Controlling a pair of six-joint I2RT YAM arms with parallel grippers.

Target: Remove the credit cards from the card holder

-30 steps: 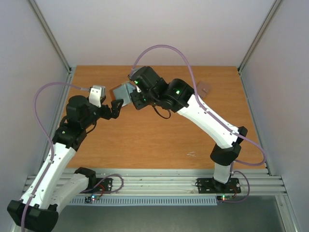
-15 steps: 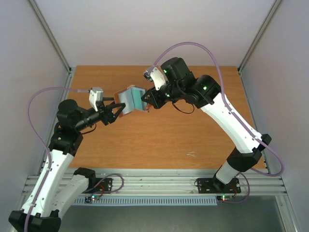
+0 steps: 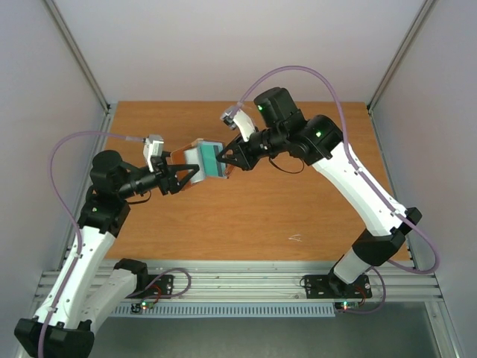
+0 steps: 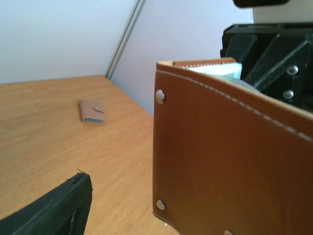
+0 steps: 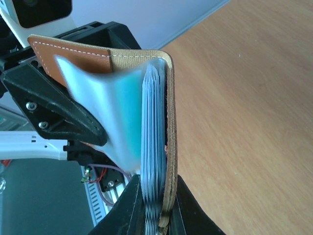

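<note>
So the card holder [image 3: 205, 159], a tan stitched-leather booklet with small metal rivets and a fat stack of clear plastic sleeves, is up in the air over the far left part of the orange-brown wooden bench [image 3: 246, 216]. It sits a bit in from the far edge, spread open between the two arms. The right jaws are clamped on the free edge opposite the spine, pinching the back cover and sleeves together. The left jaws look spread, with one finger well off the front cover, so they're not gripping anything as far as I can see.

A teal-green card [image 5: 128, 115] shows in one sleeve, pretty blurry though. My guess on handling: the cover is stiffish but bends, and the sleeves are floppy and slick. The credit cards themselves should be thin, light, rigid and slippery, sitting snug in their pockets. I'd pinch a card by whatever edge pokes out of its sleeve and pull straight along the pocket, with the spine held firm.

There's also a small taupe snap-tab wallet [image 4: 92, 111] lying flat near a corner of the bench.
</note>
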